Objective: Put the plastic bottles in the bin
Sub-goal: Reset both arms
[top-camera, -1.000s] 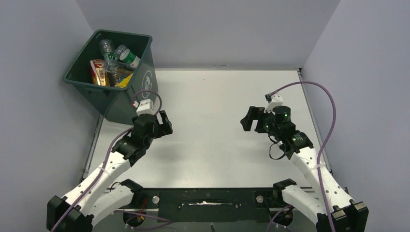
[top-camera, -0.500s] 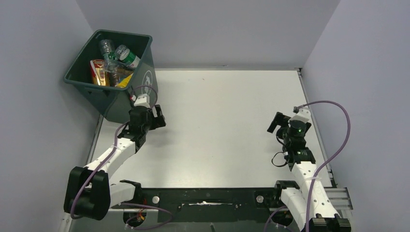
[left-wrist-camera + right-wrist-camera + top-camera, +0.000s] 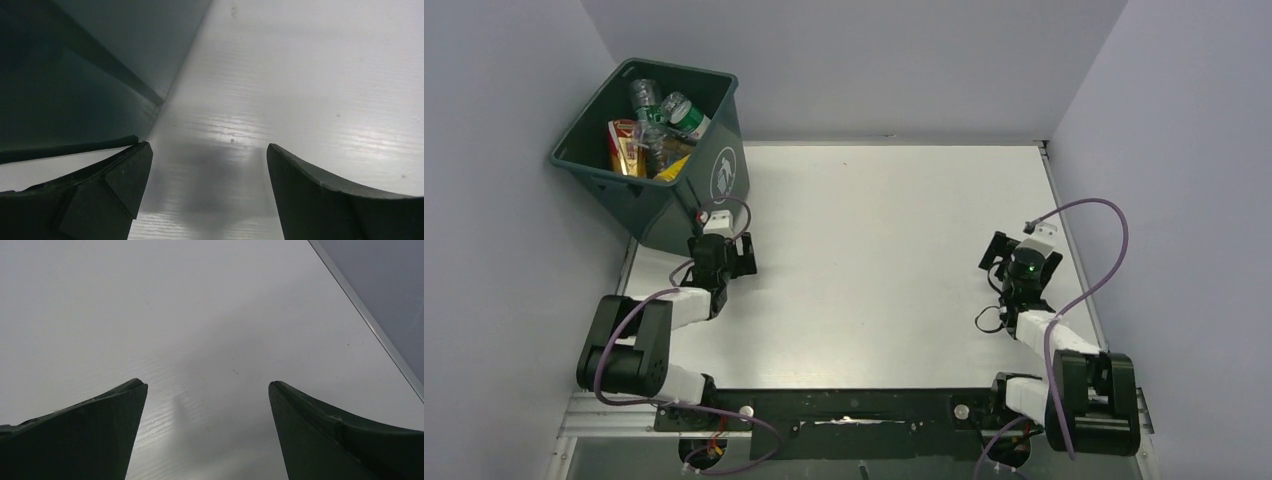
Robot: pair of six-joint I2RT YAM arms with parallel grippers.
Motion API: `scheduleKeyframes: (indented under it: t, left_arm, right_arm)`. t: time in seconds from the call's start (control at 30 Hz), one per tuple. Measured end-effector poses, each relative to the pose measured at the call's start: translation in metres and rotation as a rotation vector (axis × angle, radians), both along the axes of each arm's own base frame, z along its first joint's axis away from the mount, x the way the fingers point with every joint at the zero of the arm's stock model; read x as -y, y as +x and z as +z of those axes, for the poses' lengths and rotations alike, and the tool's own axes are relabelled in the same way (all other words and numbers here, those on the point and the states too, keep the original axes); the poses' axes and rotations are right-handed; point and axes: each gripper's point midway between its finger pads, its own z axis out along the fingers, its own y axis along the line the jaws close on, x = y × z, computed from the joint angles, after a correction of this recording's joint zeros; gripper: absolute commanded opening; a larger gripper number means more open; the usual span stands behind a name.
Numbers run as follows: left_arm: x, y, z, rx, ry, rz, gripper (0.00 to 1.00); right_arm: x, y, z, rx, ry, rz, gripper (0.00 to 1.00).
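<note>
Both arms have folded back toward their bases. The left pincer (image 3: 744, 256) has come down and now sits low at the bin's 5 o'clock corner. The right pincer (image 3: 992, 262) has retreated from mid-counter to the 3 o'clock edge. The bin (image 3: 639, 205) has turned a touch, and its white logo (image 3: 723, 172) shows more fully.

The left wrist view shows that pincer (image 3: 207, 150) spread wide with nothing in it, and the bin's dark wall (image 3: 75, 65) is just beside its left finger. The right pincer (image 3: 207, 385) is also spread and holds nothing, with only bare counter (image 3: 210, 315) beneath it.

The plastic bottles (image 3: 659, 125) are piled inside the bin at the counter's 10 o'clock corner. A clear one with a green label (image 3: 689, 118) lies on top, and a red-gold packet (image 3: 624, 145) lies at the pile's 8 o'clock. The label print is too small to read. A purple cable (image 3: 1084, 215) loops over the right arm.
</note>
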Motion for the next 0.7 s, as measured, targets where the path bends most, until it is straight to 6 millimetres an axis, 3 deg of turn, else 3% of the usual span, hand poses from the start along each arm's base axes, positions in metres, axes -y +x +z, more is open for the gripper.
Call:
scheduleKeyframes:
  t: [0.13,0.37,0.5,0.7]
  left_arm:
    - [-0.012,0.002,-0.015,-0.011,0.008,0.018,0.86]
    - [-0.038,0.017,-0.023,0.012,-0.033,0.027,0.86]
    - [-0.057,0.023,-0.020,0.046,-0.066,0.046,0.86]
    - [-0.059,0.029,-0.008,0.117,-0.097,0.029,0.86]
  right_arm:
    - [0.008,0.010,-0.012,0.000,-0.006,-0.016,0.98]
    - [0.024,0.019,-0.037,-0.040,-0.025,-0.045,0.98]
    - [0.034,0.023,-0.027,0.005,-0.045,-0.064,0.98]
    - [0.048,0.029,-0.018,0.070,-0.056,-0.093,0.98]
